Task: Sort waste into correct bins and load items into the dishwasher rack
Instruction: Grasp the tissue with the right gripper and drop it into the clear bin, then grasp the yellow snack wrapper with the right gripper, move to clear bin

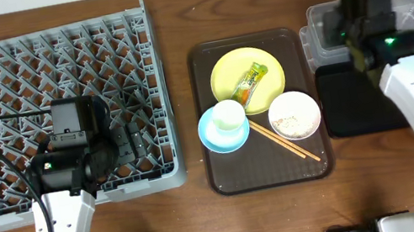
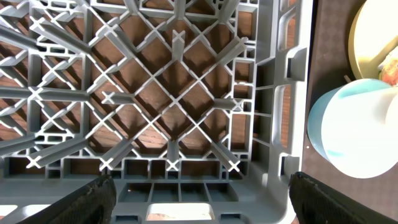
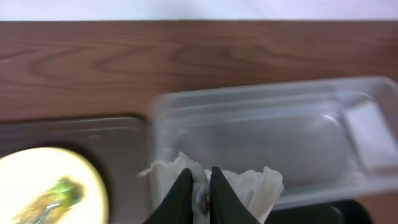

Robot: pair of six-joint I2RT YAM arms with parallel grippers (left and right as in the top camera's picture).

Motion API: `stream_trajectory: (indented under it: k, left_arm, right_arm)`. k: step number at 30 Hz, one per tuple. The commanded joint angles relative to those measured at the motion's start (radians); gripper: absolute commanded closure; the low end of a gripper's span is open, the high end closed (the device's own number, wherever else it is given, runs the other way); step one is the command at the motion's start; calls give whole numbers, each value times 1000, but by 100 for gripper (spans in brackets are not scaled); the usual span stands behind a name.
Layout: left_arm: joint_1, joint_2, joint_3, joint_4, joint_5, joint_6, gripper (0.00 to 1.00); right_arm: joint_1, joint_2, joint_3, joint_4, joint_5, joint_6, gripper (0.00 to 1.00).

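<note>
- The right gripper (image 3: 200,182), jaws pressed together, pinches a crumpled white paper (image 3: 252,182) at the near wall of the tub (image 3: 280,137), apparently to bin it as waste. Whether the paper touches the tub cannot be told.
- The right arm stretches to the far right of the table, its wrist above the tub. The black tray (image 1: 359,106) lies just nearer.
- The left gripper (image 2: 202,202), fingers spread and empty, hangs low over the rack (image 1: 12,73) by its right edge, likely waiting close to the dishes.
- On the brown tray (image 1: 235,175), the wrapper (image 1: 250,81) lies on the plate (image 1: 225,74) and rice (image 1: 289,123) sits in the white bowl (image 1: 313,110). The cup (image 1: 228,115) sits in the blue bowl (image 1: 208,133), chopsticks (image 1: 284,141) alongside.
- The rack holds no dishes yet.
</note>
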Motion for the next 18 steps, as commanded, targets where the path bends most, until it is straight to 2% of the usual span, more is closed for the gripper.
stream_trajectory:
  k: [1, 3, 5, 6, 12, 16, 18]
  left_arm:
    - [-3, 1, 20, 0, -2, -2, 9]
    - [-3, 1, 20, 1, -2, -2, 10]
    - [-3, 1, 20, 1, -2, -2, 10]
    - [-3, 1, 20, 1, -2, -2, 10]
    - [-3, 1, 20, 1, -2, -2, 10]
    - [-3, 1, 20, 1, -2, -2, 9]
    - [-3, 1, 20, 1, -2, -2, 9]
  right_arm:
    - [-63, 35, 3, -2, 45, 1, 86]
    - [-92, 56, 3, 0, 24, 1, 71]
    - [-114, 78, 3, 1, -14, 1, 39]
    - [-121, 85, 3, 3, -40, 1, 32]
    - [-98, 72, 3, 18, -260, 1, 33]
    - [-28, 69, 3, 6, -470, 1, 36]
    - [20, 71, 3, -13, -493, 1, 36]
